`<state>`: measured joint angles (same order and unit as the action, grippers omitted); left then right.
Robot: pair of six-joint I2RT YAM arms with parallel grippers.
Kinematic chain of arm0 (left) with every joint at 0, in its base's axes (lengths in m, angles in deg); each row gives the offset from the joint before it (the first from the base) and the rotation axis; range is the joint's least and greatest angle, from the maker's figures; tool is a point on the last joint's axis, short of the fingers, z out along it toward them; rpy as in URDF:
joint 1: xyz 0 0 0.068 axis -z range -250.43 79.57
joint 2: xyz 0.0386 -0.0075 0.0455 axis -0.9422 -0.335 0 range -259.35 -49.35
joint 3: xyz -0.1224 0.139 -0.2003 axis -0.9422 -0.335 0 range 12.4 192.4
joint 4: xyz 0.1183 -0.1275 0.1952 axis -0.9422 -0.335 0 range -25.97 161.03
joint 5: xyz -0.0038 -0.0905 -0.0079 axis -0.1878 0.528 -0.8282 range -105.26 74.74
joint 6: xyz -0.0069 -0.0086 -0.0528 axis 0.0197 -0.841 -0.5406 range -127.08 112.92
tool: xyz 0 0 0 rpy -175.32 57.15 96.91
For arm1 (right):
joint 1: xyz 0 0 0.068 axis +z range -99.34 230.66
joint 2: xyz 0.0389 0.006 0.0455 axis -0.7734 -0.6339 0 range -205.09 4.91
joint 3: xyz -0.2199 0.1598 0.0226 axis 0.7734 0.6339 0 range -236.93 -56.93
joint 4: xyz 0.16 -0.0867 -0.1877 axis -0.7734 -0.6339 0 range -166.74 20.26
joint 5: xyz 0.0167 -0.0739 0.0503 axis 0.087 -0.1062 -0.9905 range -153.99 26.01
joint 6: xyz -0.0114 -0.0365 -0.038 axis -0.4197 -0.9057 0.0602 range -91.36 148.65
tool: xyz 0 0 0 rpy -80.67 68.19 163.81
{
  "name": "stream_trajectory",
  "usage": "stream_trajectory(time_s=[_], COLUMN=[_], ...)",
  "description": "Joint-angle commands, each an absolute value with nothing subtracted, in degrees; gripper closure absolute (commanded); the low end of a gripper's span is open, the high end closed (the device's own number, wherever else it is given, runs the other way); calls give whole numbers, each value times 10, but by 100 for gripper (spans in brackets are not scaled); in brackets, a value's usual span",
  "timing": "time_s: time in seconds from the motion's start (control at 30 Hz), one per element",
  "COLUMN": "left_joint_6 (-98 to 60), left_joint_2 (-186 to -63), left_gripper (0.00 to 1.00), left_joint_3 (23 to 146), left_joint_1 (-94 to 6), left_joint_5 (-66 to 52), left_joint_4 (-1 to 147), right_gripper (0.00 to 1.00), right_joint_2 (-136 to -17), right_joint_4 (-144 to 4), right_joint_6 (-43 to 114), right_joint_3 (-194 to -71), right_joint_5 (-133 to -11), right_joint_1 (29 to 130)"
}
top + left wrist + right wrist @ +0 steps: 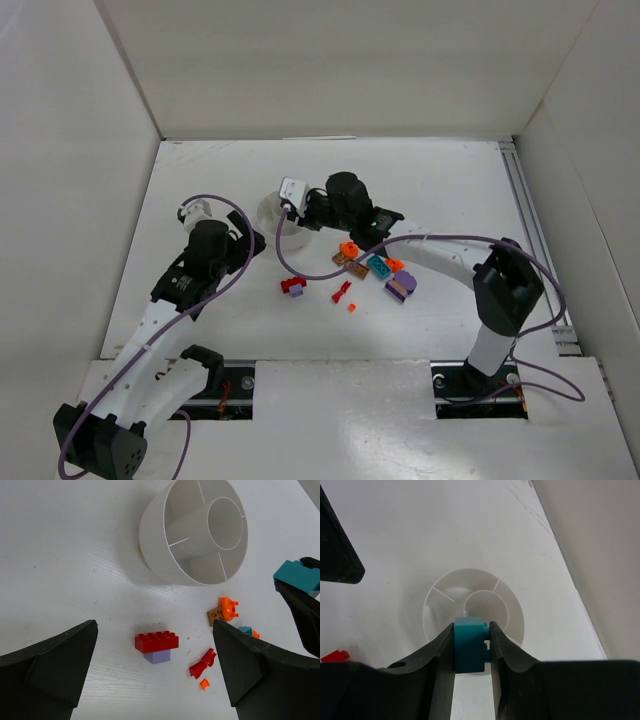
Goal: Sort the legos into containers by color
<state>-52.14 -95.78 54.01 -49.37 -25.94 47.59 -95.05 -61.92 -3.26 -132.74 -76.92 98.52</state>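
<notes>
Right claw: pinched on a teal lego, one finger against each side face.
Teal lego: off the table, its length seemingly running along the fingers.
Dish: on the table, ahead of and below the right claw. From the wrist the brick overlapped the near wedge and the hub, but I couldn't tell if it had truly cleared the rim.
Left claw: spread wide and holding nothing, hanging close beside the dish, with a red lego stacked on a purple lego off ahead of it.
Nearer arm: the right, plainly.
Loose legos: clustered on the table beside the right arm.
Coming move, my guess: a short carry forward, then release into a wedge.
</notes>
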Motion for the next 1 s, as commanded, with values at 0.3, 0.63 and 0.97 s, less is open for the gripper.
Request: stream_trajectory(time_s=[0.3,0.63,0.97], left_joint_6=[-525,-525,-525], left_joint_2=[-954,-954,-954], left_gripper=[1,1,1], left_joint_3=[551,551,551], left_joint_1=[-491,-491,-491], left_joint_5=[-262,-262,-257], left_joint_4=[481,481,475], right_gripper=[69,60,48], right_joint_2=[-1065,-1078,-1066], right_joint_4=[-637,-653,-653], right_joint_6=[-83,-93,-99], right_joint_3=[-1455,-1456,-1451], right_joint_5=[-821,-807,-802], right_joint_1=[998,998,1003])
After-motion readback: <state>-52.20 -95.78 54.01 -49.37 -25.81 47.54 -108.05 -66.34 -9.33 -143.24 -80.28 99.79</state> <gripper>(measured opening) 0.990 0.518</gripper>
